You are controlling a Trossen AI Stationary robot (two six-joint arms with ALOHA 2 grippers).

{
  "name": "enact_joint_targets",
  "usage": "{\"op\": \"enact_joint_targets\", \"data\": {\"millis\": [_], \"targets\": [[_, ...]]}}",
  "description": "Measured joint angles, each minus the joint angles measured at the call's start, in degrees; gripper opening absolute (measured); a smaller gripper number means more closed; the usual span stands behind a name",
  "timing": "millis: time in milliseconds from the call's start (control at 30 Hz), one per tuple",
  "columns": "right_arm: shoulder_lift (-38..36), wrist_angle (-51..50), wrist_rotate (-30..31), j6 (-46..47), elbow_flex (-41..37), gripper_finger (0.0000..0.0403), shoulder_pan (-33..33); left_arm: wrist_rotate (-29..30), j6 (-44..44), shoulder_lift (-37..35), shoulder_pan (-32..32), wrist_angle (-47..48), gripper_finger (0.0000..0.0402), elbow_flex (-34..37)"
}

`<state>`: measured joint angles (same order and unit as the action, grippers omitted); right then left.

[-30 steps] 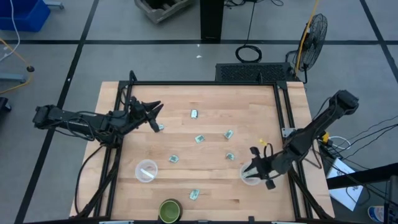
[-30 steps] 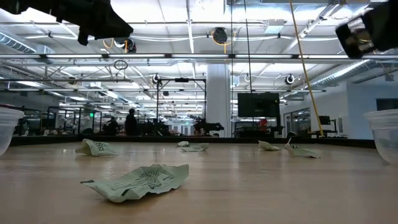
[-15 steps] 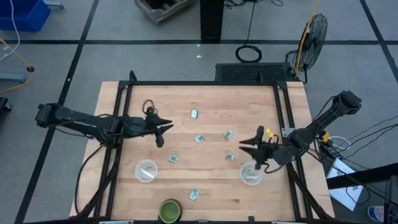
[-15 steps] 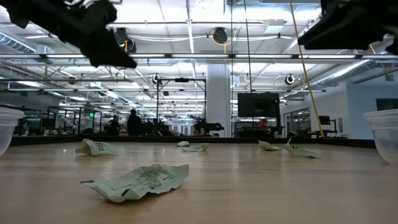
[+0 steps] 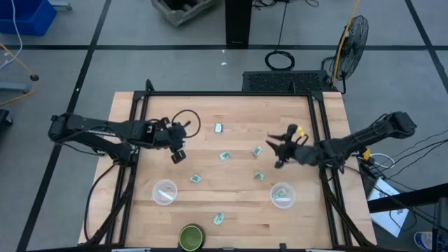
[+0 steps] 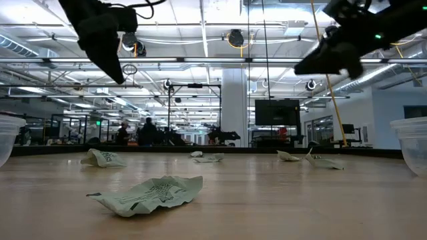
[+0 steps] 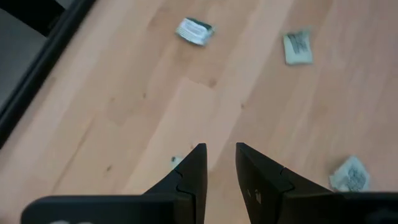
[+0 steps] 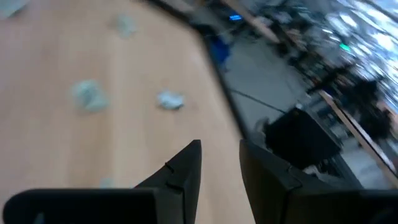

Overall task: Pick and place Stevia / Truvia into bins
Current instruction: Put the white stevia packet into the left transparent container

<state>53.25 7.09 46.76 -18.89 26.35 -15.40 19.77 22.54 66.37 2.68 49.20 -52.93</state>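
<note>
Several pale green Stevia / Truvia packets lie flat on the wooden table, among them ones at the far middle (image 5: 218, 128), the centre (image 5: 225, 156) and the near edge (image 5: 218, 219). Two clear cup bins stand near left (image 5: 164, 191) and near right (image 5: 282, 194). My left gripper (image 5: 177, 155) hangs open above the table's left half, tipped down; its wrist view shows bare wood between its fingers (image 7: 221, 155) and the edge of a packet (image 7: 176, 162) beside one finger. My right gripper (image 5: 275, 147) is open, almost level, pointing left above the packet (image 5: 257, 150), with nothing between its fingers (image 8: 221, 152).
A dark green round container (image 5: 190, 236) stands at the near edge. Black frame rails (image 5: 136, 126) run along the table's left, far and right sides. Another packet (image 5: 259, 176) lies between my right gripper and the right bin, and one more packet (image 5: 195, 179) lies right of the left bin.
My right gripper has left the right bin and swung toward the far edge, turning from pointing down to almost level, toward the left. My left gripper has gone a little toward the right and tipped from level to pointing steeply down. No packet has moved.
</note>
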Motion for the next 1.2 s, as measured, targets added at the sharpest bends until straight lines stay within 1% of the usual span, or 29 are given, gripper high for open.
{"op": "enact_joint_targets", "data": {"millis": [67, 133, 200, 267, 300, 367, 467, 567, 700, 767, 833, 933, 1000, 1033, 1200], "targets": [[0.0, 5.5, -0.2, 0.6, 0.0, 0.0105, 3.4, -1.0, -0.1, 1.3, 0.1, 0.6, 0.0090, 0.0], [0.0, 8.9, -0.3, 2.6, 0.0, 0.0105, 6.3, -3.3, 0.7, 2.7, 0.1, 0.8, 0.0090, 0.4], [0.0, 9.1, -0.4, 6.2, 0.0, 0.0105, 8.3, -5.3, 2.0, 4.2, 0.1, 0.9, 0.0090, 1.1], [0.0, 7.5, -0.6, 10.9, -0.3, 0.0105, 9.4, -6.0, 2.7, 5.8, 0.6, 0.7, 0.0090, 2.1], [0.0, 6.5, -1.6, 13.0, -0.8, 0.0105, 9.7, -5.9, 2.7, 6.7, 0.8, 0.8, 0.0090, 2.7], [0.0, 5.2, -6.5, 15.3, -2.2, 0.0105, 10.0, -5.2, 2.4, 8.3, 1.0, 0.8, 0.0090, 3.9], [0.0, 6.5, -14.8, 14.9, -2.7, 0.0105, 10.7, -3.4, 1.9, 10.6, 1.2, 0.7, 0.0090, 5.3], [-0.2, 9.8, -20.3, 16.2, -2.7, 0.0105, 11.6, -2.9, 2.7, 12.6, 1.0, 0.6, 0.0090, 6.5], [-0.9, 9.4, -26.1, 20.1, -2.6, 0.0105, 12.8, -2.7, 5.8, 15.4, 0.2, 0.2, 0.0090, 8.3], [-1.3, 8.0, -26.2, 22.3, -2.6, 0.0105, 12.9, -2.1, 6.6, 17.0, -0.2, 0.2, 0.0090, 8.9], [-1.5, 7.1, -26.2, 23.3, -2.6, 0.0105, 12.9, 0.3, 6.1, 18.4, -0.3, 0.2, 0.0090, 9.3], [-1.7, 6.8, -26.2, 21.9, -2.6, 0.0105, 12.9, 5.6, 4.6, 20.1, -0.4, -0.4, 0.0090, 9.3], [-2.1, 6.7, -26.1, 20.7, -2.6, 0.0105, 12.9, 6.8, 4.3, 20.1, -0.7, -1.1, 0.0090, 9.3], [-2.1, 6.8, -26.0, 20.3, -2.6, 0.0105, 12.9, 6.4, 4.1, 20.2, -1.0, -1.9, 0.0090, 9.2], [-2.3, 6.8, -26.0, 18.8, -2.6, 0.0105, 12.9, -2.5, 3.4, 20.3, -3.0, -3.4, 0.0090, 9.2]]}}
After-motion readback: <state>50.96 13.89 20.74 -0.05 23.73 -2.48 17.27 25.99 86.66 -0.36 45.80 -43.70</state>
